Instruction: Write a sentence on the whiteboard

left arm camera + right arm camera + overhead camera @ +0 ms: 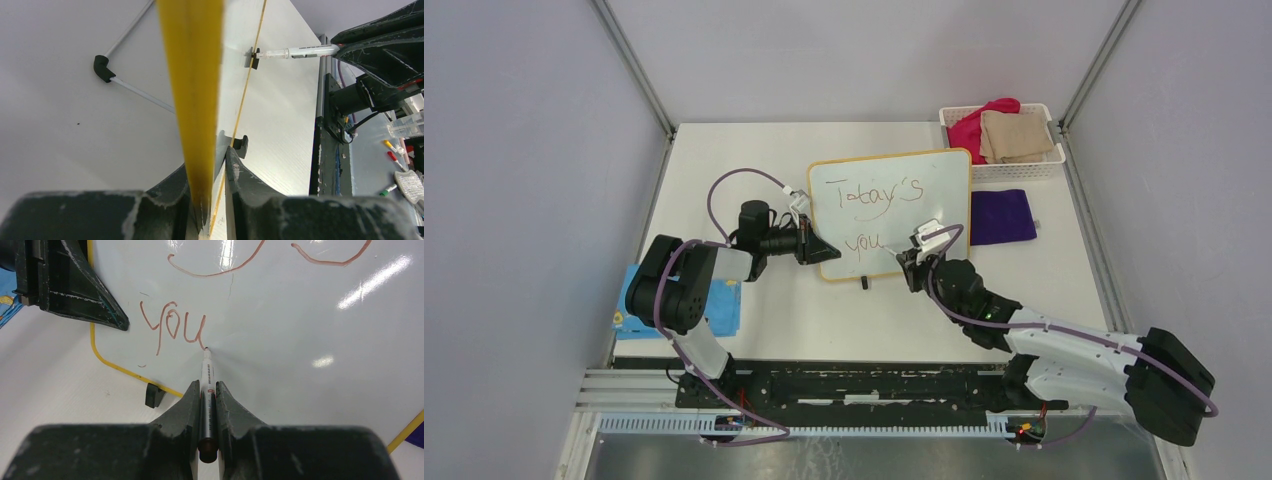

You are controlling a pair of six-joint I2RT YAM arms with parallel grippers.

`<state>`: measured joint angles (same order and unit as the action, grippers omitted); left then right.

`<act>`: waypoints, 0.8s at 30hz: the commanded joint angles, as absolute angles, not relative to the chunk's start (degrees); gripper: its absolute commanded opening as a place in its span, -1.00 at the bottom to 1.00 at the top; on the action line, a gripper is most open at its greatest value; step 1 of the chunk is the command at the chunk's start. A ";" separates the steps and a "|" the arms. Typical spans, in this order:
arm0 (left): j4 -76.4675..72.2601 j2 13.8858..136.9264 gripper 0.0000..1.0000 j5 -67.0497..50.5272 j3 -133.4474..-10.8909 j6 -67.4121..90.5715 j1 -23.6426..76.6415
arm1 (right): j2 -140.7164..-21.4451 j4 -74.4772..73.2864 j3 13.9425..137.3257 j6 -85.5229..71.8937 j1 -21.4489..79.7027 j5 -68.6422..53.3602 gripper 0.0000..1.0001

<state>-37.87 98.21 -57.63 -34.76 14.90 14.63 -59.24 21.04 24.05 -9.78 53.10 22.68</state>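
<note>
The whiteboard (pixel 939 205) stands tilted on the table, yellow-framed, with "Today's" (pixel 880 194) on its upper line and "you" (pixel 863 243) below. My left gripper (pixel 826 251) is shut on the board's lower left edge; the left wrist view shows the yellow frame (pixel 192 100) pinched in my left gripper (pixel 210 200). My right gripper (pixel 207 390) is shut on a slim marker (pixel 206 375). The marker's tip rests on the board just after the "u" of "you" (pixel 172 330). From above, the right gripper (pixel 911 258) sits at the board's lower middle.
A white basket (pixel 1024 170) holding pink and tan cloths stands at the back right, with a purple cloth (pixel 1002 216) in front of it. A blue cloth (pixel 714 305) lies under the left arm. The board's black foot (pixel 154 395) rests on the table.
</note>
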 commanded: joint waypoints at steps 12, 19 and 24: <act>-29.43 100.89 -0.96 -51.82 -34.05 11.72 15.91 | -59.44 22.73 30.36 -7.21 52.20 23.38 -1.00; -29.39 100.86 -0.97 -51.83 -34.10 11.75 15.91 | -61.10 22.70 30.67 -7.15 51.31 24.26 -1.00; -29.36 100.90 -0.96 -51.84 -34.05 11.75 15.91 | -61.70 22.70 29.86 -7.42 50.80 24.19 -1.00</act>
<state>-37.87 98.26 -57.60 -34.79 14.90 14.63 -61.08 20.60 28.18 -7.64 51.59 22.98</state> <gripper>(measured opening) 0.259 0.179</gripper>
